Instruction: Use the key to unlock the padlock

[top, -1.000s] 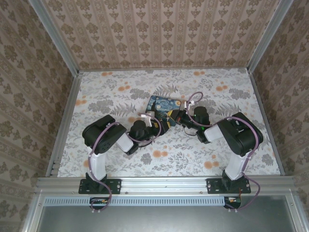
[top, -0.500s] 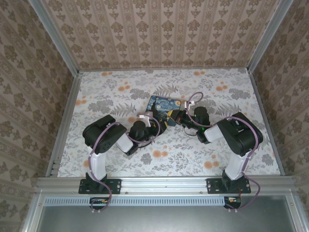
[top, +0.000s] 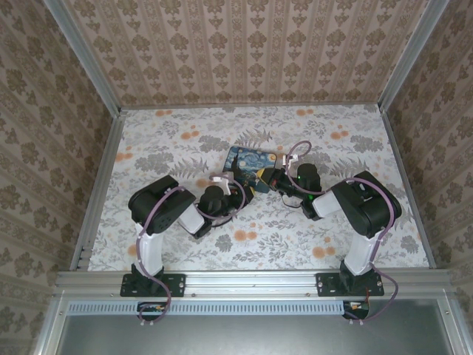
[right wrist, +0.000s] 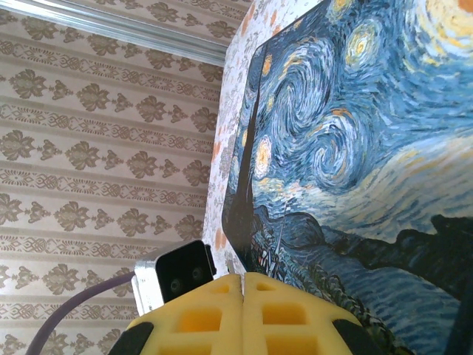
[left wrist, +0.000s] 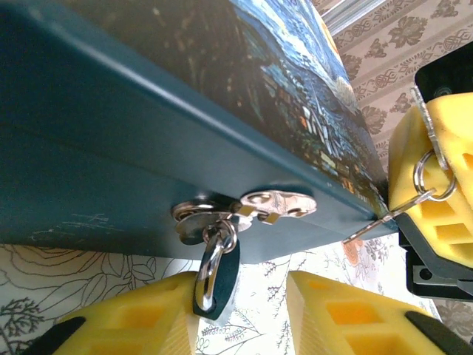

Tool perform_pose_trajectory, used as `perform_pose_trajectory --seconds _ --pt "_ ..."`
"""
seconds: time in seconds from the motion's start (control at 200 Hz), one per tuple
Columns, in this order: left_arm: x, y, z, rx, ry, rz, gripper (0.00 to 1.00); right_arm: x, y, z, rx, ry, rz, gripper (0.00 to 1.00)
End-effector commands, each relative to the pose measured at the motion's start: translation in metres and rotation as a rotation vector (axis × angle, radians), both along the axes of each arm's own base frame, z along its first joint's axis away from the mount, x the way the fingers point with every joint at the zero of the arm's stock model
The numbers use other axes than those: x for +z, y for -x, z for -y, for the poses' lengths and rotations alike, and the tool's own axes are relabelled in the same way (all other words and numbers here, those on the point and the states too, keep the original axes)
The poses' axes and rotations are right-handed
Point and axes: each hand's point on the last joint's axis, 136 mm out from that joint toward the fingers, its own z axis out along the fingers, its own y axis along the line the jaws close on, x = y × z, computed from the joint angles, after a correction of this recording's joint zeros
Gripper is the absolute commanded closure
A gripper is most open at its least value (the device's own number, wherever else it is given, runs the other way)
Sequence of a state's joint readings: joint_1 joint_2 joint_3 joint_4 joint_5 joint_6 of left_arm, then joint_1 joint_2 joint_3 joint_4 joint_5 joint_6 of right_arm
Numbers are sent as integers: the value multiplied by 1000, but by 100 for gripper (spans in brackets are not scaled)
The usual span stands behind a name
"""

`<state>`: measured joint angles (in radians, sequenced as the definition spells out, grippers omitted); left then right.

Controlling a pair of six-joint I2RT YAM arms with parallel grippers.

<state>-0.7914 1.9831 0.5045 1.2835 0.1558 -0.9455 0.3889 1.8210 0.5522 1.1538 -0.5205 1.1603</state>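
The padlock (left wrist: 216,275), a small dark body on a silver shackle, hangs from the metal hasp (left wrist: 247,207) on the teal front side of the painted box (top: 251,161). My left gripper (left wrist: 240,314) is open below the hasp. The padlock sits between its yellow fingers (left wrist: 133,325), leaning on the left one. My right gripper (right wrist: 242,292) is shut on the key (left wrist: 369,225). The key's thin shaft points at the box's front corner, and its ring (left wrist: 429,174) lies against the yellow pads. In the top view both grippers, left (top: 240,188) and right (top: 270,180), meet at the box's near edge.
The box (right wrist: 355,148) lies on the floral tabletop (top: 295,237), its Starry Night lid facing up. The left wrist's black camera housing (right wrist: 177,277) is close beside the right fingers. Patterned walls and aluminium rails (top: 100,185) enclose the table.
The left arm has edged slightly toward the box, and less of its yellow fingers shows from above. The right arm has barely moved.
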Motion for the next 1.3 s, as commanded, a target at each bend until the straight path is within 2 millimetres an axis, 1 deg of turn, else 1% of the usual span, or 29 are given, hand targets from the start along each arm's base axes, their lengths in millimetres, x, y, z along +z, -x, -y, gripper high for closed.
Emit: perform_pose_trajectory --seconds 0.0,0.145,0.29,0.465,0.555,0.625,0.715,0.84,0.97,1.165,1.295 --pt "-9 2 2 -2 -5 -29 68 -26 4 7 -20 27 -77 100" --pt "-10 1 2 2 0 -38 77 -22 5 8 -16 22 -72 100" --pt "-10 0 1 5 8 -47 87 -13 6 9 -7 15 -62 100" --pt "-5 -2 2 2 36 -62 100 7 12 8 13 -1 -29 100" --pt "1 -3 4 -8 59 -70 100 15 18 10 21 -5 -17 100" --pt "7 -3 5 -12 79 -77 100 17 27 11 30 -3 -18 100" --pt "14 -3 5 -17 111 -94 100 12 39 16 33 8 -35 100" --pt "26 -3 8 -38 156 -113 100 -4 58 23 26 31 -71 100" --pt "35 -3 10 -55 198 -138 100 -16 71 28 15 43 -90 100" --pt "44 0 12 -70 240 -171 100 -29 78 25 10 55 -110 100" --pt "51 2 12 -75 266 -188 100 -38 77 22 -8 49 -130 100"
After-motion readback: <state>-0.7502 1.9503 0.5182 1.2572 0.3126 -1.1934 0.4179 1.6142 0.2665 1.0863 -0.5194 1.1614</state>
